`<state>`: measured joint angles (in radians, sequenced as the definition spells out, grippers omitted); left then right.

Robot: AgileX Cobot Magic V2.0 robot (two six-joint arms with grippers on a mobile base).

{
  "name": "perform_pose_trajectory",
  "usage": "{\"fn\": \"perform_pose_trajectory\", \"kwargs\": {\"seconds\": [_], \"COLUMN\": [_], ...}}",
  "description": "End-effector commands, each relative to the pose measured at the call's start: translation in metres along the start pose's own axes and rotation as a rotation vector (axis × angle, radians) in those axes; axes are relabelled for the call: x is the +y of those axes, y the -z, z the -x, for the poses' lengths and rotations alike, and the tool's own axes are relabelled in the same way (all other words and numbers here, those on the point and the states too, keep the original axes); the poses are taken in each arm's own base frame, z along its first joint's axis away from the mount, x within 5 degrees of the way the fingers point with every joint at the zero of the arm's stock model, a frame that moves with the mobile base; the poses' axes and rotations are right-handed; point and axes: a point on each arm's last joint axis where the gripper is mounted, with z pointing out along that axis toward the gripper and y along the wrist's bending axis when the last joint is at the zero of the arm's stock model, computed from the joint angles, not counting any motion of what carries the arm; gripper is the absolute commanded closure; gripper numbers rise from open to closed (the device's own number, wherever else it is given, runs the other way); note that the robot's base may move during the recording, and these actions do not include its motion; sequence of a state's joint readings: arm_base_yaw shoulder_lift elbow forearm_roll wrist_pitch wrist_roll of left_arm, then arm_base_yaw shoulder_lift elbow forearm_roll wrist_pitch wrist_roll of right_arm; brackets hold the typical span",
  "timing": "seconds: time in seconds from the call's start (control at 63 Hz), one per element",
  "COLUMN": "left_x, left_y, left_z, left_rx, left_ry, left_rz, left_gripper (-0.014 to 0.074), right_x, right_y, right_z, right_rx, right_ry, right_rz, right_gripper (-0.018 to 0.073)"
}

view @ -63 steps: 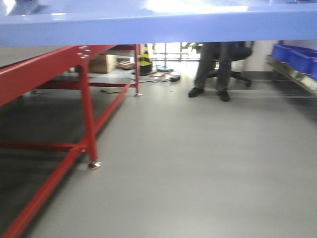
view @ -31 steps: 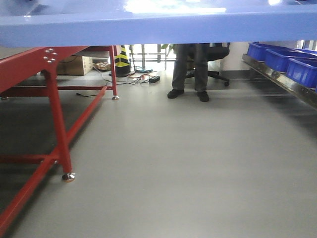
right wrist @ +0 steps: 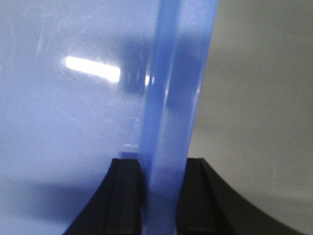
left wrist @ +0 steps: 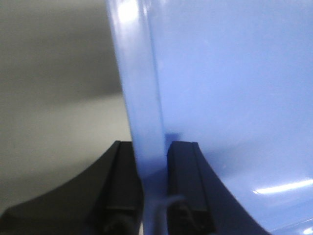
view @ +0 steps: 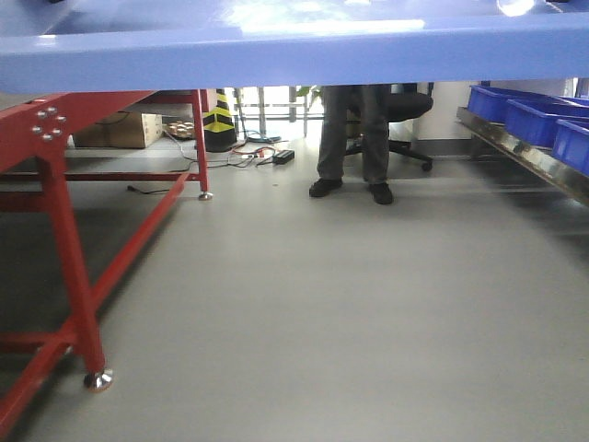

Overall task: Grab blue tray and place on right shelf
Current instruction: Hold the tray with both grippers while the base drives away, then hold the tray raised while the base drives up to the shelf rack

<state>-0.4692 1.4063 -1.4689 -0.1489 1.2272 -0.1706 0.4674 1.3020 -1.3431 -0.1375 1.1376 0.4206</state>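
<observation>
Left wrist-mounted view: the left gripper (left wrist: 151, 156) is clamped on the rim of the blue tray (left wrist: 234, 98), one finger on each side. The right gripper (right wrist: 160, 169) pinches the opposite rim the same way. Held aloft, the tray spans the top of the front view above the grey floor (view: 368, 304). The right shelf (view: 526, 155), carrying blue bins (view: 529, 115), stands at right, and a red-framed table (view: 64, 230) at left.

Probably a workshop: red-framed worktable (view: 69, 267), blue storage bins (view: 532, 118) on steel rack shelf (view: 520, 149).
</observation>
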Motion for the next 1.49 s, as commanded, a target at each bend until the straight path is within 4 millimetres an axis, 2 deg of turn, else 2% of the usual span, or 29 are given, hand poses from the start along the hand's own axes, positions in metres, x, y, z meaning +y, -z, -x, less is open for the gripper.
{"fn": "perform_pose_trajectory", "kwargs": {"seconds": [0.0,1.477], "left_x": [-0.0121,-0.0155], "left_y": [0.0201,0.0204], "left_z": [0.0011,0.0005], "left_rx": [-0.072,-0.065], "left_ry": [-0.041,-0.028], "left_rz": [-0.081,-0.119], "left_gripper": [0.0645,0.0645], "right_x": [0.0014,0.0015], "right_y": [0.0186,0.0183], "right_z": [0.0094,0.0094], "right_rx": [-0.128,-0.127], "right_ry": [0.034,0.034], "right_rz": [0.044,0.044], "right_gripper": [0.0503,0.0503]}}
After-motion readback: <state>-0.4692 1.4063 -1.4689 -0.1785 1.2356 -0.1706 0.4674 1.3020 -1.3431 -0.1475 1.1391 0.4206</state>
